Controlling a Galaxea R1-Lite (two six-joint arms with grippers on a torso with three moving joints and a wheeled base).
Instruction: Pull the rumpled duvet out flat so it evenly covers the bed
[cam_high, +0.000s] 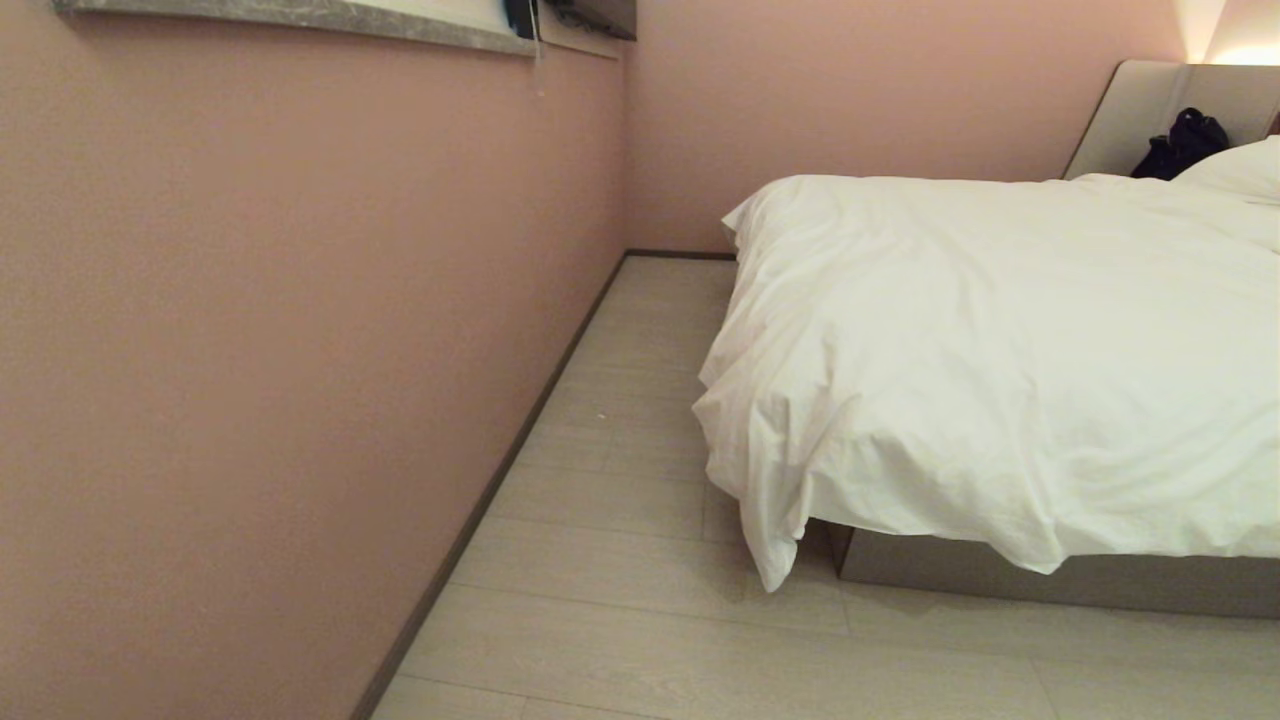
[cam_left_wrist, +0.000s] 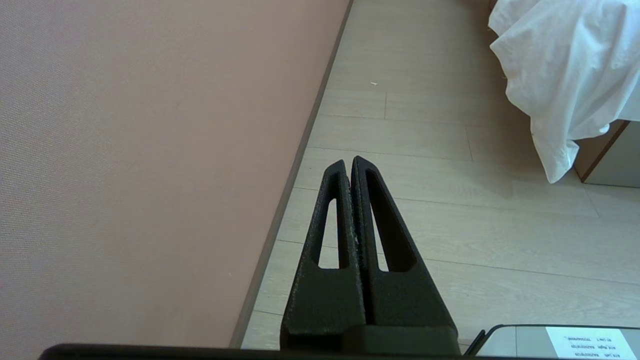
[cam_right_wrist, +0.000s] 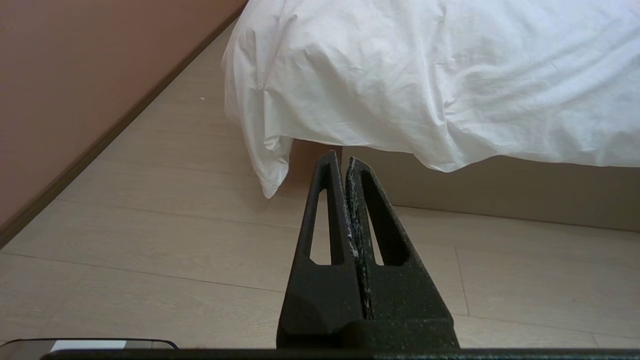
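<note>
Flanking the bed (cam_high: 1050, 580), a pink wall (cam_high: 250, 350) is seen; duvet (cam_high: 1000, 380) overhangs; left gripper (cam_left_wrist: 348, 161) and right gripper (cam_right_wrist: 341, 158) are closed, empty.

Bedroom: low bed (cam_high: 1050, 575) with white duvet (cam_high: 1000, 380), pillow (cam_high: 1240, 168), padded headboard (cam_high: 1130, 115), pink walls (cam_high: 250, 350).

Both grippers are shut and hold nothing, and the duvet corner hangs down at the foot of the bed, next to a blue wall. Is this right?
Only the wall colour is wrong: it is pink, as the head view shows. The rest stands: both grippers, left and right, are shut and empty, and the duvet corner hangs there.
</note>
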